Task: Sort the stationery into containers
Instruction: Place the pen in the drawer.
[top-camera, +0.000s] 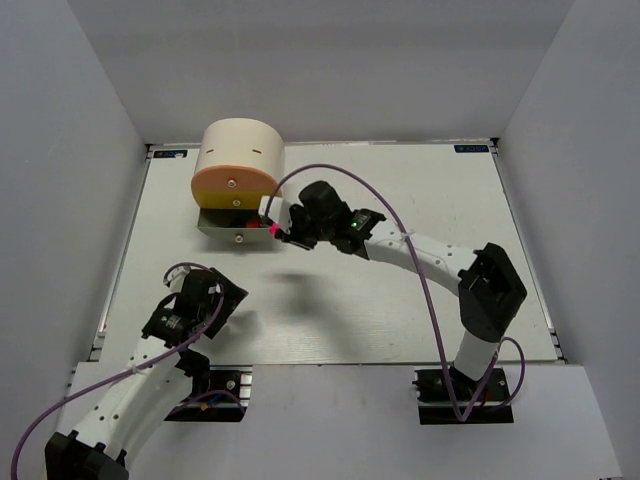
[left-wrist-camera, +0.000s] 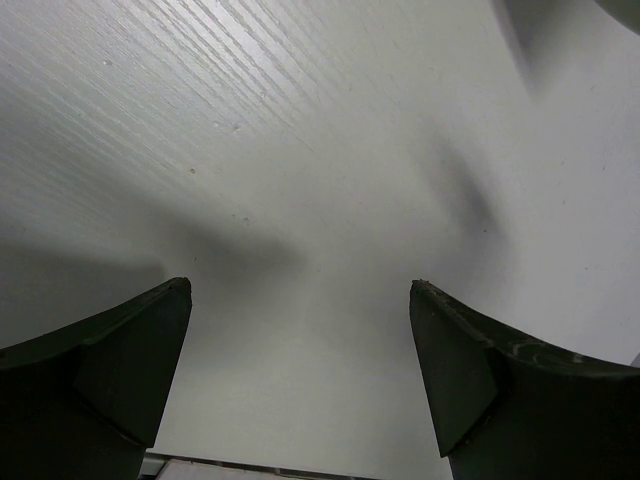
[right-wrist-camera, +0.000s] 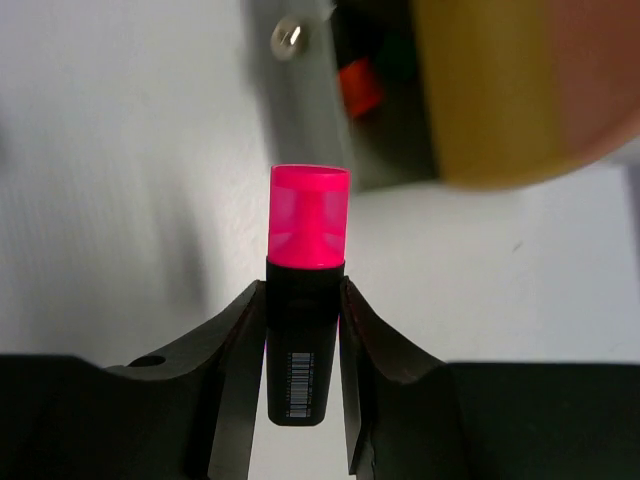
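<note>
The cream drum container (top-camera: 240, 148) stands at the back left of the table, with an orange front section (top-camera: 232, 182) and its bottom drawer (top-camera: 237, 224) pulled open. My right gripper (top-camera: 280, 232) is shut on the black highlighter with the pink cap (top-camera: 272, 229), just right of the open drawer. In the right wrist view the pink highlighter (right-wrist-camera: 308, 330) stands between my right gripper's (right-wrist-camera: 304, 290) jaws, cap pointing at the drawer (right-wrist-camera: 300, 110). An orange cap (right-wrist-camera: 358, 85) and something green show inside. My left gripper (top-camera: 228, 300) (left-wrist-camera: 300, 285) is open and empty over bare table. The erasers are not visible.
The drawer's round knob (right-wrist-camera: 288, 37) and the yellow section (right-wrist-camera: 490, 90) of the drum are close ahead of the right gripper. White walls enclose the table (top-camera: 400, 300) on three sides. A purple cable loops above the right arm.
</note>
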